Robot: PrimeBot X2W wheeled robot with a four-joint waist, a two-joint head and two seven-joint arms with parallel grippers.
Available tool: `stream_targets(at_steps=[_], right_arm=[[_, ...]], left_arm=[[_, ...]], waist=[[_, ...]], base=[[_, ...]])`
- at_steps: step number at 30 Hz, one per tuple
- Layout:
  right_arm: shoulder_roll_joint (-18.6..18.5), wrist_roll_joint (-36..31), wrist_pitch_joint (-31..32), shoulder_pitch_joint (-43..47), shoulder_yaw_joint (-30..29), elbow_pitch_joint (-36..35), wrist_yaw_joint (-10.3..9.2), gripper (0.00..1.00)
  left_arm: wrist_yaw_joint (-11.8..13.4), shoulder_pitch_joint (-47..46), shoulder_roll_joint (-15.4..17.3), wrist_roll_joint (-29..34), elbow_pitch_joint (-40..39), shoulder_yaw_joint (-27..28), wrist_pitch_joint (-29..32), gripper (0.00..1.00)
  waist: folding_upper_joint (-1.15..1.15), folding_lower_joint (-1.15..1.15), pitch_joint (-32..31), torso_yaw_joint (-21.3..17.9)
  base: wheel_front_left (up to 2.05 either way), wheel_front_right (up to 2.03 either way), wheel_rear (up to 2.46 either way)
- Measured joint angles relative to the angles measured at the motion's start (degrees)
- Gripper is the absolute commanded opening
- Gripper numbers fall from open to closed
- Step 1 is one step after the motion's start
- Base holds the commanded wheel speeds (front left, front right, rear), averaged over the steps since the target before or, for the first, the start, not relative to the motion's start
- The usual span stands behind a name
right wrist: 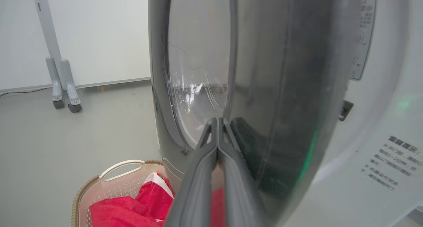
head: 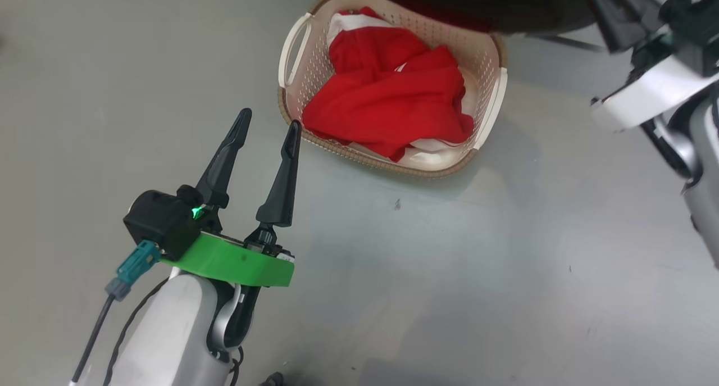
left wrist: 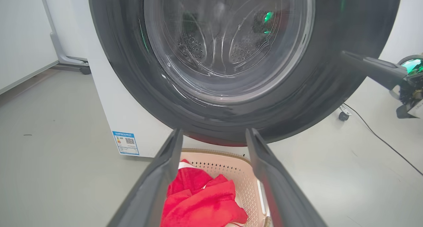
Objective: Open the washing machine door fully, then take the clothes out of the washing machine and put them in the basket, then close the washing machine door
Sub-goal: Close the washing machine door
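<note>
Here the bright red soft clothes [head: 387,94] are lying in the cream perforated plastic basket [head: 477,51], partly hidden under the glossy black round door [left wrist: 125,71]; left pincer [head: 268,125] is hanging released, right pincer [right wrist: 217,119] clenched.

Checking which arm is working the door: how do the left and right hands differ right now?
The left hand is open, fingers spread; the right hand is shut, fingers pressed together. The left hand hovers over the floor beside the basket; the right hand's tips are at the door's glossy face. Both have long dark fingers and hold nothing.
</note>
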Motion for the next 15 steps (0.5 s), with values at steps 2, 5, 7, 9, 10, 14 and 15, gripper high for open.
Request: stream_targets(at_steps=[2, 5, 7, 9, 10, 14, 15], right_arm=[[-0.41, 0.27, 0.56, -1.85, -0.63, 0.26, 0.01, 0.00], [-0.74, 1.60, 1.04, -4.53, -2.09, 0.71, 0.01, 0.00], [-1.34, 1.91, 1.23, -6.41, -2.80, 1.19, 0.01, 0.00], [-2.35, 1.91, 1.74, -8.45, -3.02, 1.58, 0.01, 0.00], [-2.83, 1.91, 1.86, -9.49, -3.04, 1.79, 0.01, 0.00], [-4.01, 1.92, 2.57, -13.11, -2.99, 2.42, 0.01, 0.00], [-4.24, 1.91, 2.58, -13.76, -2.93, 2.58, 0.01, 0.00]], left_arm=[[0.00, -0.12, -0.23, 0.00, -0.02, -0.30, 0.00, 1.00], [0.00, -0.55, -0.33, -0.11, -0.15, -0.63, 0.00, 1.00], [0.00, -1.39, -0.45, -0.15, -0.27, -0.54, 0.00, 1.00], [0.00, -2.11, -0.56, -0.18, -0.44, -0.33, 0.00, 1.00], [0.00, -2.36, -0.59, -0.19, -0.48, -0.25, 0.00, 1.00], [0.00, -2.94, -0.74, -0.25, -0.46, -0.56, 0.00, 1.00], [0.00, -3.21, -0.80, -0.26, -0.44, -0.78, 0.00, 1.00]], waist=[[0.00, 0.00, 0.99, 0.04], [0.00, 0.00, 2.54, 0.13], [0.00, 0.00, 3.59, 0.22], [0.00, 0.00, 4.61, 0.33], [0.00, 0.00, 5.09, 0.40], [0.00, 0.00, 6.88, 0.75], [0.00, 0.00, 7.26, 0.85]], base=[[0.00, 0.00, 0.00], [0.00, 0.00, 0.00], [0.00, 0.00, 0.00], [0.00, 0.00, 0.00], [0.00, 0.00, 0.00], [0.00, 0.00, 0.00], [0.00, 0.00, 0.00]])
